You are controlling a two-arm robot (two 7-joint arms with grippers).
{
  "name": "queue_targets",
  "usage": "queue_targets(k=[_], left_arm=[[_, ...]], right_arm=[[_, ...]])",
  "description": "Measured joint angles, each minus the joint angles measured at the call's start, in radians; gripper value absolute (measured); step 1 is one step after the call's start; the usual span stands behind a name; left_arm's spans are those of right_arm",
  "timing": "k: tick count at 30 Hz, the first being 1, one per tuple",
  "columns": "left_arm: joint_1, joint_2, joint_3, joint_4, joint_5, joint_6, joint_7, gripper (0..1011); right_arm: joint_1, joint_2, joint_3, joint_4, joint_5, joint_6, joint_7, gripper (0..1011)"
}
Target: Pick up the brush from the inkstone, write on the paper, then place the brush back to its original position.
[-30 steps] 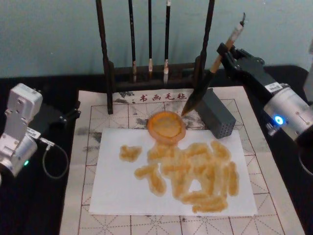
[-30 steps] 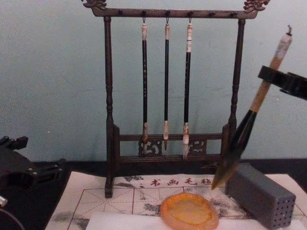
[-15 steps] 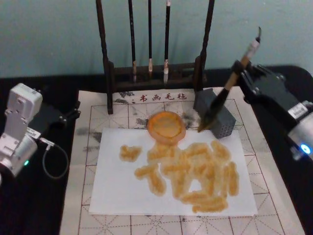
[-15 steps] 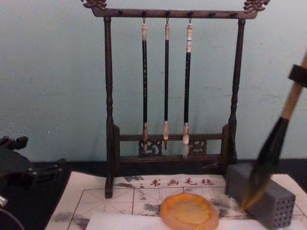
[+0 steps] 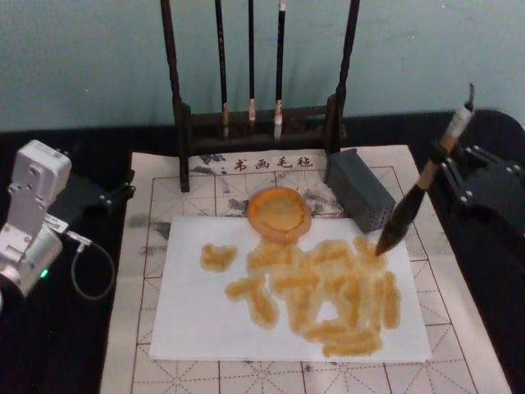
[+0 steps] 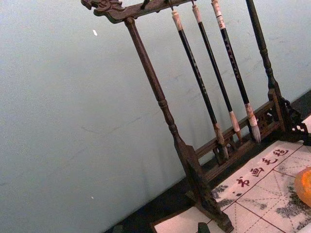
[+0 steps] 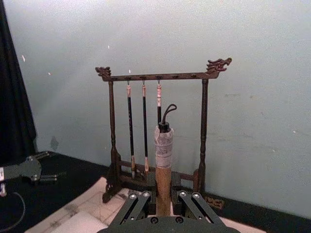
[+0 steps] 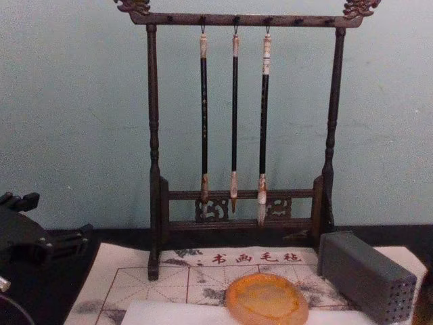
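Observation:
My right gripper (image 5: 444,167) is shut on the tan handle of the brush (image 5: 408,212), which leans with its white cap up and back. In the right wrist view the handle (image 7: 164,180) stands between the two fingers (image 7: 137,205). The dark bristle tip hangs at the upper right edge of the white paper (image 5: 197,316), beside the orange strokes; whether it touches I cannot tell. The orange inkstone (image 5: 279,213) (image 8: 266,299) sits bare at the paper's far edge, left of the brush. My left gripper (image 5: 115,194) is parked open at the far left, off the mat.
A grey block with small holes (image 5: 361,190) (image 8: 369,274) lies between inkstone and brush. A dark wooden stand (image 5: 258,123) (image 8: 237,135) with three thin hanging brushes (image 6: 214,82) rises behind. A gridded felt mat (image 5: 164,189) lies under the paper.
My right gripper carried the brush from beside the inkstone rightward and nearer, past the grey block, to the paper's right edge. It left the chest view. The left arm stayed still.

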Motion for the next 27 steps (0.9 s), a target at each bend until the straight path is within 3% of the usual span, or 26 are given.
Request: queue_targets(k=[5, 15, 27], left_arm=[[0.000, 0.000, 0.000, 0.000, 0.000, 0.000, 0.000, 1001], [0.000, 0.000, 0.000, 0.000, 0.000, 0.000, 0.000, 1001], [0.000, 0.000, 0.000, 0.000, 0.000, 0.000, 0.000, 1001]], right_arm=[[-0.062, 0.007, 0.031, -0.037, -0.030, -0.007, -0.008, 199], [-0.129, 0.014, 0.061, -0.070, -0.073, -0.010, -0.002, 199], [-0.190, 0.041, 0.098, -0.099, -0.099, -0.039, 0.078, 199]])
